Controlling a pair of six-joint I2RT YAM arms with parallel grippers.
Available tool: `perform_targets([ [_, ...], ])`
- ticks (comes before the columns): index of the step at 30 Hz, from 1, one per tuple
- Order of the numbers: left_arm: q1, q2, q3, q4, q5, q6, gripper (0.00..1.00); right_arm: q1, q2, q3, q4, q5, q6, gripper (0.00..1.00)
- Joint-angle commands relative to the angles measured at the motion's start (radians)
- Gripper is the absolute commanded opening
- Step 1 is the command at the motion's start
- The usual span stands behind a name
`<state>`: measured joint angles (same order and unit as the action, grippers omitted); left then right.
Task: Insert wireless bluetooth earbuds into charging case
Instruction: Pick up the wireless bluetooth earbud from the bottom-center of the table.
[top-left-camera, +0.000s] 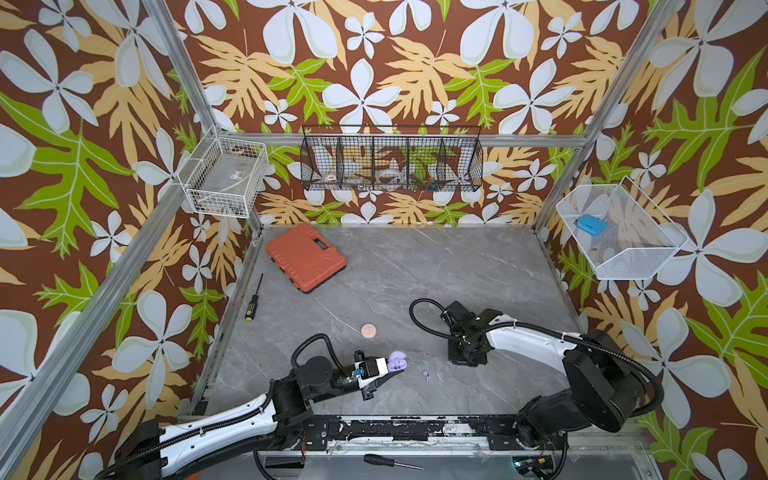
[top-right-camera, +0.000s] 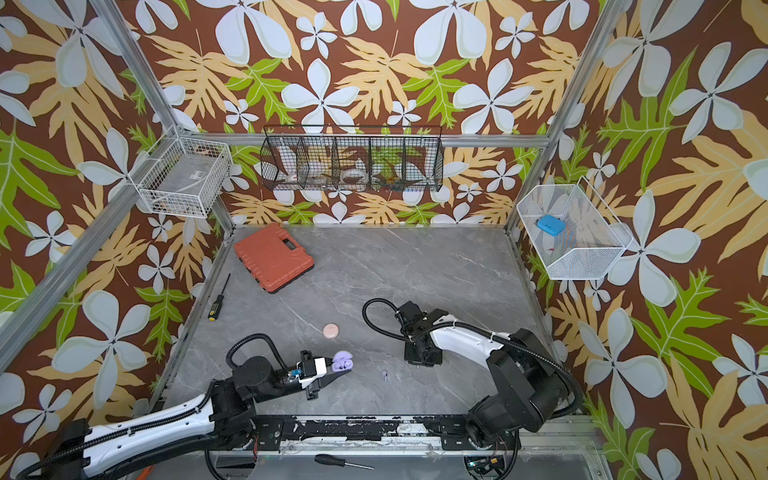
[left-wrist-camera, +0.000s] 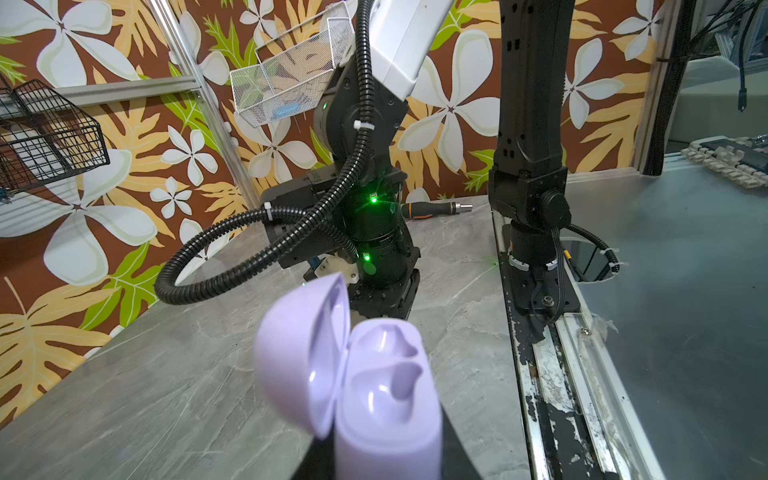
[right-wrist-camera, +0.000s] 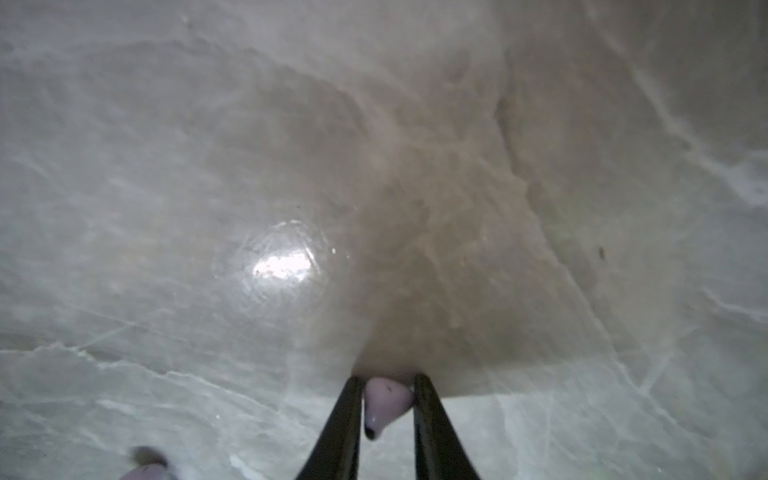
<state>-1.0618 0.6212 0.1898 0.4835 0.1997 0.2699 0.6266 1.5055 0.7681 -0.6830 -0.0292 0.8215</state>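
Observation:
My left gripper (top-left-camera: 390, 371) is shut on the lavender charging case (top-left-camera: 397, 361), holding it well above the table near the front with the lid swung open. In the left wrist view the case (left-wrist-camera: 386, 399) shows two empty wells. Further right, my right gripper (right-wrist-camera: 386, 380) points down at the table (top-left-camera: 436, 270), its fingers open on both sides of a lavender earbud (right-wrist-camera: 384, 401). In both top views its wrist (top-left-camera: 465, 349) hides that earbud. A second lavender earbud (top-left-camera: 425, 375) lies loose between the two grippers. A closed pink case (top-left-camera: 368, 331) sits behind them.
An orange tool case (top-left-camera: 305, 257) lies at the back left, and a screwdriver (top-left-camera: 253, 301) lies along the left edge. Another screwdriver (top-left-camera: 390, 461) lies beyond the front rail (top-left-camera: 386, 430). Wire baskets (top-left-camera: 390, 160) hang on the walls.

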Motion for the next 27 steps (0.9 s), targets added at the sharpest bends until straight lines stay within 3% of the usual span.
perform_targets([
  [1, 0.000, 0.001, 0.011, 0.010, 0.006, 0.003, 0.00, -0.001, 0.013, -0.010, 0.027, 0.024, -0.013, 0.24],
  [27, 0.000, 0.013, 0.013, 0.008, 0.014, 0.000, 0.00, -0.001, -0.021, -0.084, 0.105, -0.026, -0.033, 0.17],
])
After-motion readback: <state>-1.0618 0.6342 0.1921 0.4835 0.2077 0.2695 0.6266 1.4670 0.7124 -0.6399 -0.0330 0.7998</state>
